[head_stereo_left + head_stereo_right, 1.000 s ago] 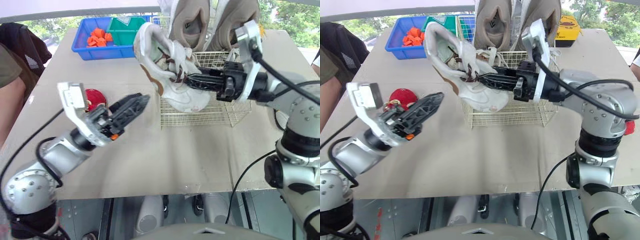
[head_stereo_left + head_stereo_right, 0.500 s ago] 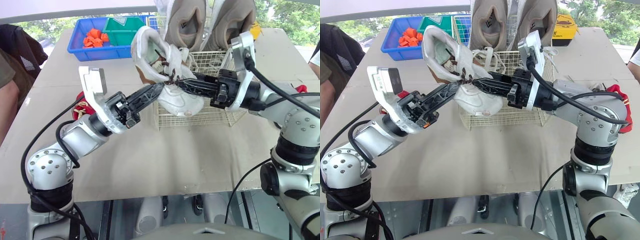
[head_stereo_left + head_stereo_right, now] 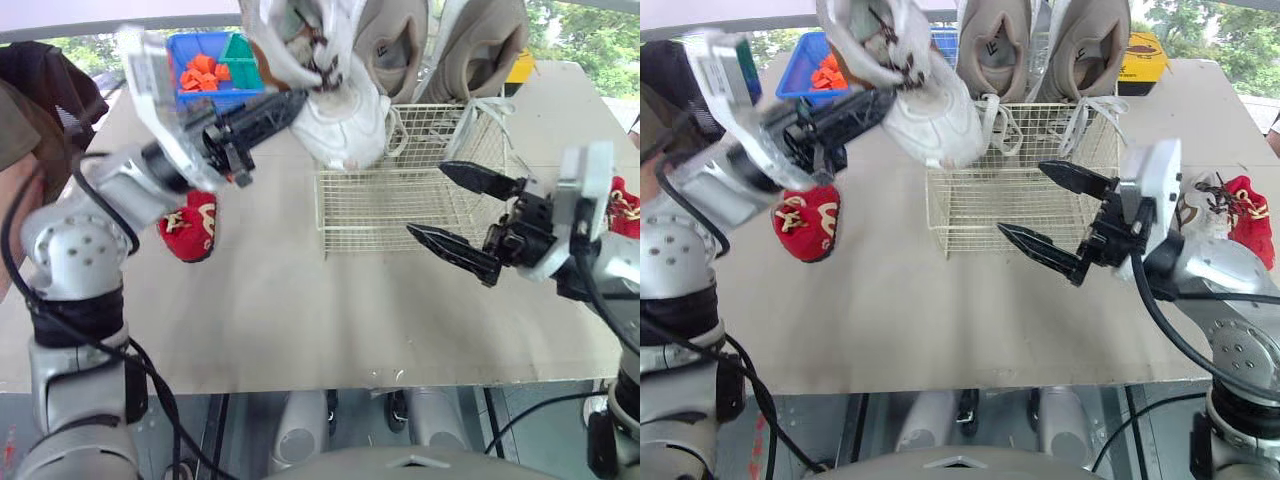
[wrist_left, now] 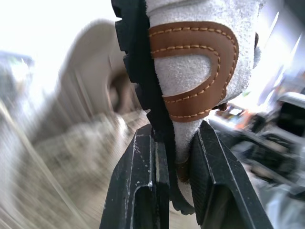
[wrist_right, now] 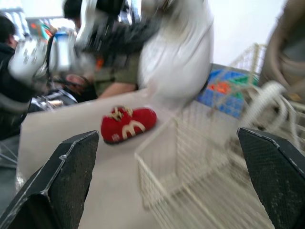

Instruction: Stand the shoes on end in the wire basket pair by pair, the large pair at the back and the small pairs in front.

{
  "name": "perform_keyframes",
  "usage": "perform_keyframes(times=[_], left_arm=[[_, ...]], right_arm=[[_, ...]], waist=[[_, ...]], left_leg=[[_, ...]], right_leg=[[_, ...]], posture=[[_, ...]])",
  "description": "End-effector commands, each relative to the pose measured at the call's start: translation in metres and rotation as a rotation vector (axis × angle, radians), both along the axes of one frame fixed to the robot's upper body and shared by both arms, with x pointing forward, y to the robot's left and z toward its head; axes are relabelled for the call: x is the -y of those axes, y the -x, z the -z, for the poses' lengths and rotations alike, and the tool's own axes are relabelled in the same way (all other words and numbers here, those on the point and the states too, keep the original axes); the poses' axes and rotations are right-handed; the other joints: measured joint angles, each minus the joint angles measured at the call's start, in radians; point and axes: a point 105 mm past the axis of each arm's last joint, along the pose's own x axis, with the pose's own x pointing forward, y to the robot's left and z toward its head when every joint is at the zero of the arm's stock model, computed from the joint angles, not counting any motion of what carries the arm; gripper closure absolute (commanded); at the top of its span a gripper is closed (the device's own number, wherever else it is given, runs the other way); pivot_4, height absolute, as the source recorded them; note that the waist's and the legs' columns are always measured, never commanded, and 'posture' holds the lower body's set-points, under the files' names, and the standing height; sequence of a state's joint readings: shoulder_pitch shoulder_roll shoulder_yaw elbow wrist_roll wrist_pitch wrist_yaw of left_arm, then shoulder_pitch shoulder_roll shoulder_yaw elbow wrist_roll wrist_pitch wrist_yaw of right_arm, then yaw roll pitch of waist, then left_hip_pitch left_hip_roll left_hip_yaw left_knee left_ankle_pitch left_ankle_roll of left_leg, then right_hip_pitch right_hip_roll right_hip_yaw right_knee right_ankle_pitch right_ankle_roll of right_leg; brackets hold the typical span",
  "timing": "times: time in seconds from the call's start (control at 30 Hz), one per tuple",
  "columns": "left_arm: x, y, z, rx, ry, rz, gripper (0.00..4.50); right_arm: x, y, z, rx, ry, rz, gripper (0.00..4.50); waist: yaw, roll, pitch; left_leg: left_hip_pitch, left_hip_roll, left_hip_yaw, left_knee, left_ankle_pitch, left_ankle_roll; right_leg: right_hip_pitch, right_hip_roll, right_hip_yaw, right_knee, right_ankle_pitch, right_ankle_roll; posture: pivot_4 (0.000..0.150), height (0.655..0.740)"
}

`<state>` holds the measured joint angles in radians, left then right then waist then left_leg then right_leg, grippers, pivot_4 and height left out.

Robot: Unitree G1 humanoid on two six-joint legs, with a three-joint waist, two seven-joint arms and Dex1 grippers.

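My left gripper (image 3: 285, 100) is shut on a white shoe (image 3: 335, 110) with a brown heel patch (image 4: 193, 71). It holds the shoe in the air over the back left corner of the wire basket (image 3: 400, 205). The left wrist view shows both fingers (image 4: 138, 191) pinching the shoe's edge. Two large beige shoes (image 3: 390, 45) stand on end at the basket's back. My right gripper (image 3: 427, 200) is open and holds nothing, at the basket's front right. A small red shoe (image 3: 190, 225) lies on the table left of the basket.
Another red shoe (image 3: 1240, 200) and a pale shoe (image 3: 1195, 195) lie at the right edge. A blue bin (image 3: 200, 65) with orange pieces and a green bin (image 3: 235, 50) stand at the back left. A yellow box (image 3: 1137, 55) is at the back right. A person (image 3: 20, 120) sits at the left.
The right gripper let go of the white shoe, opened wide and drew back to the basket's front right. The left gripper closed on the shoe and lifted it up and back.
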<state>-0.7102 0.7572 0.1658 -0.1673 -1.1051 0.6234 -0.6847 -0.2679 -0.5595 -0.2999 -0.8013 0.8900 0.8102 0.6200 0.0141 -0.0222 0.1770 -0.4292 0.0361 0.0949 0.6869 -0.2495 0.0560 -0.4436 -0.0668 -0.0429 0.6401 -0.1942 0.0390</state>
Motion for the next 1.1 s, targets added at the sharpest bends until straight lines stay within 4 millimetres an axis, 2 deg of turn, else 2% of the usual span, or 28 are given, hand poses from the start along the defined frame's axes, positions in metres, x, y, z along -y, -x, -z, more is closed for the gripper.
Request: perform_keyframes(times=[0.03,0.3,0.57,0.67,0.7,0.73,0.83,0.93,0.97,1.1], left_arm=[[0.005,-0.008,-0.010,0.195,-0.117,-0.048,4.19],[0.016,-0.032,0.016,0.340,-0.350,-0.079,4.19],[0.026,-0.045,0.045,0.318,-0.456,-0.028,4.19],[0.022,-0.046,0.055,0.262,-0.463,-0.013,4.19],[0.020,-0.045,0.057,0.239,-0.462,-0.010,3.19],[0.018,-0.045,0.059,0.227,-0.466,-0.009,2.97],[0.008,-0.037,0.061,0.163,-0.453,-0.010,1.38],[-0.003,-0.027,0.059,0.094,-0.431,-0.018,0.38],[-0.007,-0.022,0.060,0.073,-0.427,-0.014,0.10],[-0.010,-0.003,0.055,0.018,-0.357,0.007,0.10]], right_arm=[[0.007,0.011,-0.007,0.078,0.015,0.041,0.00],[0.031,0.026,0.006,0.086,0.115,0.149,0.00],[0.035,0.028,0.006,0.092,0.124,0.178,0.00],[0.035,0.027,0.006,0.090,0.123,0.177,0.00],[0.035,0.027,0.006,0.088,0.124,0.178,0.00],[0.036,0.026,0.006,0.086,0.125,0.178,0.00],[0.041,0.025,0.009,0.062,0.139,0.189,0.00],[0.044,0.023,0.011,0.049,0.148,0.195,0.00],[0.046,0.021,0.012,0.042,0.158,0.204,0.00],[0.054,0.011,0.016,0.024,0.178,0.227,0.00]], waist=[[-0.002,0.000,0.000],[-0.001,0.000,0.000],[0.000,-0.001,0.000],[-0.001,-0.001,0.000],[-0.001,-0.001,0.000],[-0.001,-0.001,0.000],[-0.004,-0.001,-0.001],[-0.006,-0.001,-0.001],[-0.006,-0.001,-0.001],[-0.002,-0.001,-0.001]], left_leg=[[0.000,0.000,0.001,0.000,0.000,0.000],[0.000,0.002,0.001,0.000,0.000,0.000],[0.000,0.001,-0.001,0.000,-0.002,0.004],[0.000,0.002,-0.002,0.001,-0.002,0.004],[0.000,0.002,-0.002,0.001,-0.002,0.004],[0.000,0.002,-0.002,0.001,-0.002,0.004],[0.001,0.002,-0.002,0.001,-0.002,0.004],[0.002,0.003,-0.002,0.001,-0.002,0.004],[0.003,0.003,-0.001,0.001,-0.002,0.004],[0.008,0.005,-0.002,0.000,-0.003,0.005]], right_leg=[[0.000,0.000,0.000,0.000,0.000,0.000],[-0.001,0.002,0.002,-0.001,0.000,0.000],[-0.001,0.002,0.003,0.000,0.000,0.000],[-0.001,0.002,0.003,0.000,0.000,0.000],[-0.001,0.002,0.003,0.000,0.000,0.000],[-0.001,0.002,0.003,0.000,0.000,0.000],[-0.001,0.002,0.003,0.001,0.000,0.000],[0.000,0.002,0.004,0.002,-0.001,0.001],[0.000,0.002,0.004,0.002,-0.001,0.002],[0.005,0.002,0.004,0.002,-0.003,0.002]], posture=[[0.150,0.7400],[0.150,0.7400],[0.150,0.7400],[0.150,0.7400],[0.150,0.7400],[0.150,0.7400],[0.150,0.7400],[0.150,0.7400],[0.150,0.7400],[0.150,0.7400]])
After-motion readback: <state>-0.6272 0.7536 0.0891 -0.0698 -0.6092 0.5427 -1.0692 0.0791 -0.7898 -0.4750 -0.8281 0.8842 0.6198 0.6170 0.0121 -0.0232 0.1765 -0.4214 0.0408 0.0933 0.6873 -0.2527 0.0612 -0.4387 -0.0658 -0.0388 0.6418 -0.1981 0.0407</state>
